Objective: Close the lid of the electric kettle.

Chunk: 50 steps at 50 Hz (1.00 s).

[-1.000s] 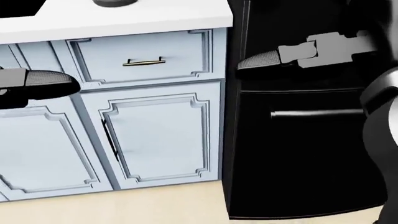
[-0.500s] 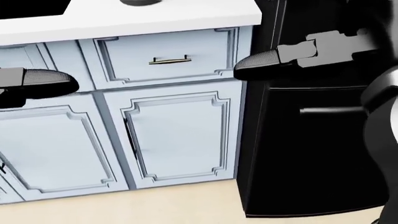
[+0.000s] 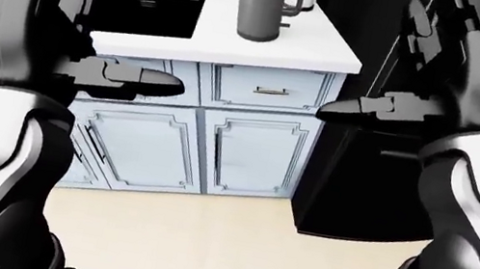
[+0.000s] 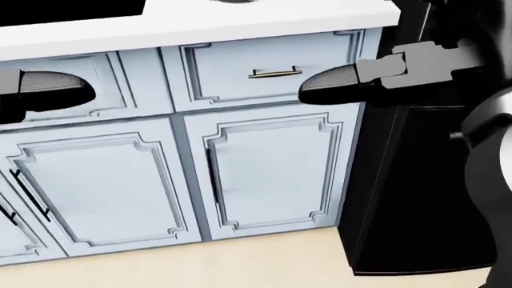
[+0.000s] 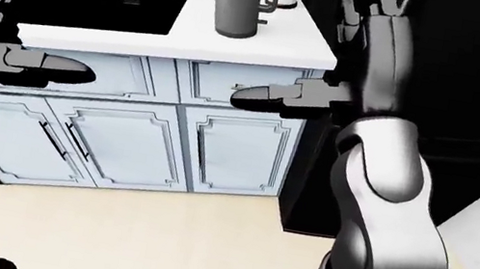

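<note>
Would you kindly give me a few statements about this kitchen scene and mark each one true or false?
1. The electric kettle stands on the white counter. True.
2. The right hand is resting on the kettle. False: it hangs in the air, seen against the blue cabinets below the counter's edge, touching nothing.
3. A black sink lies to the kettle's left in the left-eye view. True.
4. The left hand grips a drawer handle. False: it holds nothing and hangs clear of the cabinets.
5. A black appliance stands right of the cabinets. True.
</note>
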Available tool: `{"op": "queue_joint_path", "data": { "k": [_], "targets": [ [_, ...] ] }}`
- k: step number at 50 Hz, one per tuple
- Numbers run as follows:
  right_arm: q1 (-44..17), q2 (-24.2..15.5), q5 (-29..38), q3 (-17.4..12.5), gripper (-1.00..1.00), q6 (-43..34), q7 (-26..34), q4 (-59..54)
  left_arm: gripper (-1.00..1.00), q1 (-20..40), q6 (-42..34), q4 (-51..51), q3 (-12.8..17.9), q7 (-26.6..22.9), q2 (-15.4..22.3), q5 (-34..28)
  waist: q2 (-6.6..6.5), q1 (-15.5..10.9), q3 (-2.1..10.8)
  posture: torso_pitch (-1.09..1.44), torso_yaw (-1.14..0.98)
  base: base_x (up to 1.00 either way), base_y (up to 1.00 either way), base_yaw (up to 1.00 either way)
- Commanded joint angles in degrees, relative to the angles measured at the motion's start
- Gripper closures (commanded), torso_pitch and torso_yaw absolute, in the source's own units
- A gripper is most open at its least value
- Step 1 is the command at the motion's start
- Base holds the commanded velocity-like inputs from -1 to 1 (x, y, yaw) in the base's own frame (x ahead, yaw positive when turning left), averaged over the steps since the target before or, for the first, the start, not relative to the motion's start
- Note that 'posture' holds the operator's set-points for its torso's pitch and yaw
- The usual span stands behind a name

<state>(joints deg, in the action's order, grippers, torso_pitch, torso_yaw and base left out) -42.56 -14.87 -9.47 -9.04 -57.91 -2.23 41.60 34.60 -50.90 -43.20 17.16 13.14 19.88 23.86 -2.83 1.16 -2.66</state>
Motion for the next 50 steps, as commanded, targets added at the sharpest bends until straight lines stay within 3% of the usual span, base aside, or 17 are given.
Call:
{"op": "queue_joint_path", "data": {
  "k": [1,2,3,14,15,18,26,28,31,32,34,40,45,47,48,49,50],
  "targets": [
    [-1.2,-0.2,0.0,0.0,-1.00,1.3,0.2,0.5,-1.00,-0.2,1.2,-1.1,0.3,0.7,0.8,0.4,-1.00,-0.2,1.40,0.00,0.00,0.00,0.43,0.00],
    [-1.3,-0.2,0.0,0.1,-1.00,1.1,0.2,0.6,-1.00,-0.5,1.3,-1.3,0.3,0.7,0.9,0.4,-4.21,-0.3,2.18,0.00,0.00,0.00,0.42,0.00],
    [-1.3,-0.2,0.0,0.1,-1.00,1.2,0.3,0.7,-1.00,-0.6,1.2,-1.3,0.4,0.7,1.0,0.5,-1.81,-0.5,1.55,0.00,0.00,0.00,0.41,0.00],
    [-1.2,-0.3,-1.3,-0.8,-1.00,1.5,0.0,1.0,-1.00,-2.0,2.1,-1.6,-0.6,-0.5,0.4,-1.4,0.55,-0.4,-0.55,0.00,0.00,0.01,0.02,0.00],
    [-1.2,-0.3,-1.1,-0.2,-1.00,1.8,-0.1,0.7,-1.00,-2.2,2.1,-1.8,-0.9,-0.7,0.4,-1.8,0.43,-0.6,1.12,0.00,0.00,0.31,0.00,0.00],
    [-1.2,-0.3,-0.8,0.3,-1.00,1.6,0.1,0.5,-1.00,-1.7,0.5,-3.4,-1.1,-0.7,0.1,-2.0,1.45,-1.0,-0.26,0.00,0.00,0.36,0.00,0.00],
    [-0.7,0.0,-0.6,0.0,-1.00,2.3,0.3,0.1,-1.00,-2.9,1.5,-3.1,-1.7,-2.0,-1.2,-3.9,2.73,-1.5,-0.14,0.00,0.00,0.38,0.00,0.00],
    [-0.3,0.4,-0.6,0.3,-1.00,3.0,0.2,-0.4,-1.00,-3.0,1.7,-2.8,-2.2,-2.1,-1.8,-4.4,3.69,-1.7,-0.27,0.00,0.00,0.39,0.00,0.00],
    [-0.1,0.6,-0.6,0.3,-1.00,3.5,0.3,-0.6,-1.00,-2.3,1.4,-2.2,-2.5,-2.4,-2.1,-4.9,6.94,-1.8,0.09,0.00,0.00,0.38,0.00,0.00],
    [0.2,0.6,-0.5,0.3,-1.00,4.0,0.5,-0.9,-1.00,-1.9,1.2,-2.1,-2.3,-2.4,-2.1,-4.9,5.30,-1.6,-0.04,0.00,0.00,0.38,0.00,0.00],
    [-0.2,0.6,-0.1,1.2,-1.00,3.6,0.9,-0.9,-1.00,-1.0,0.6,-2.0,-1.9,-2.3,-2.2,-4.6,6.12,-1.8,0.34,0.00,0.00,0.38,0.00,0.00],
    [-0.2,0.9,0.5,1.0,-1.00,3.7,1.4,-0.8,-1.00,-2.2,2.3,-1.4,-2.5,-2.3,-2.6,-5.3,4.17,-1.5,0.17,0.00,0.00,0.39,0.00,0.00],
    [-0.7,0.7,1.0,0.9,-1.00,2.8,1.7,-0.6,-1.00,-3.3,2.7,-2.0,-1.9,-3.4,-2.4,-6.0,0.60,-0.4,0.67,0.00,0.00,0.40,0.00,0.00],
    [-1.0,0.7,0.8,0.7,-1.00,2.2,1.7,0.1,-1.00,-2.9,1.9,-2.7,-1.5,-3.3,-2.1,-5.7,-0.82,-0.1,2.01,0.00,0.00,0.41,0.00,0.00],
    [-0.9,0.7,0.8,0.7,-1.00,2.3,1.7,0.1,-1.00,-2.8,1.6,-3.1,-1.4,-3.2,-2.1,-5.5,-0.26,-0.7,0.76,0.00,0.00,0.41,0.00,0.00],
    [-0.9,0.7,0.9,0.9,-1.00,2.4,1.7,0.0,-1.00,-2.7,1.1,-3.6,-1.3,-3.1,-2.0,-5.4,-1.27,-0.4,-0.57,0.00,0.00,0.41,0.00,0.00],
    [-1.0,0.8,1.0,1.0,-1.00,2.5,1.7,-0.2,-1.00,-2.6,1.0,-3.7,-1.4,-3.0,-1.9,-5.3,-1.34,-0.8,-0.45,0.00,0.00,0.41,0.00,0.00]
  ]
}}
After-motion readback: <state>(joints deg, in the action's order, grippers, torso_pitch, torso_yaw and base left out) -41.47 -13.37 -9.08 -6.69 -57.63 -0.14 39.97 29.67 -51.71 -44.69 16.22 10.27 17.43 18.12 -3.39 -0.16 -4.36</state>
